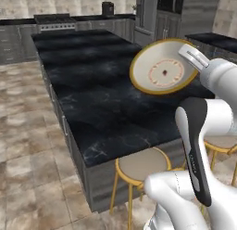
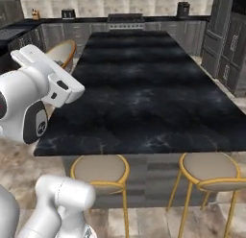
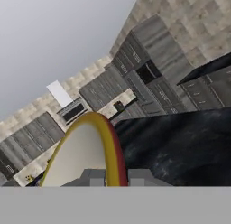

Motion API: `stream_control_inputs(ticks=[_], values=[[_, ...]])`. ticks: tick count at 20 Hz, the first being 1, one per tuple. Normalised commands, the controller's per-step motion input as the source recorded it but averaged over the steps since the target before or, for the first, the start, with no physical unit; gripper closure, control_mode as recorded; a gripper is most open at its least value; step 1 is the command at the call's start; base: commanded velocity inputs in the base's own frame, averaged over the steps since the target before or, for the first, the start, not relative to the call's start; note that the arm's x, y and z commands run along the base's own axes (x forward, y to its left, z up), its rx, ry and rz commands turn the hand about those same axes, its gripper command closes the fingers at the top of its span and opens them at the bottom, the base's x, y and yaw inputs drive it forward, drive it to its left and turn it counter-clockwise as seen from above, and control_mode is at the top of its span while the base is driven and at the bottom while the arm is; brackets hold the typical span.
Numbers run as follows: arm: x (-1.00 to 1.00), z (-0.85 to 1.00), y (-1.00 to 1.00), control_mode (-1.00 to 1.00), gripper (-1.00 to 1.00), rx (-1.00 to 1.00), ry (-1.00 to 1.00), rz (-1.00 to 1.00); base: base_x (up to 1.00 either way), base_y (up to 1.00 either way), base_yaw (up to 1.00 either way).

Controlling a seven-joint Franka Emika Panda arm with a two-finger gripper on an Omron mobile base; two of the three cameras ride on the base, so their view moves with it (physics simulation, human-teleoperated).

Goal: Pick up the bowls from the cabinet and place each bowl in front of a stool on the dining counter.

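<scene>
One bowl (image 1: 162, 69) in claw (image 3: 113, 177); two stools (image 2: 101, 169).

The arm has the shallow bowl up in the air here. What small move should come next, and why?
Probably lower and level it: the gripper is shut on the shallow bowl, tilted on edge above the dining counter, near the stool.

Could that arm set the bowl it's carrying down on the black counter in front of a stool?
Probably yes: the gripper is shut on the shallow bowl, held tilted above the dining counter, whose near edge by the stool looks bare.
</scene>
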Motion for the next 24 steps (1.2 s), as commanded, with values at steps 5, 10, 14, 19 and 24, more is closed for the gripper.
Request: stream_control_inputs(ticks=[5,10,14,19,24], values=[[0.0,0.0,0.0,1.0,1.0,0.0,0.0,0.0,0.86,-0.54,0.53],[0.0,0.0,0.0,1.0,1.0,0.0,0.0,0.0,0.69,-0.48,0.5],[0.0,0.0,0.0,1.0,1.0,0.0,0.0,0.0,0.59,-0.4,0.47],[0.36,-0.02,-0.15,-1.0,1.0,0.01,0.01,0.15,0.26,-0.11,0.16],[0.35,0.0,-0.26,-1.0,1.0,0.0,0.0,0.01,0.0,0.0,0.0]])
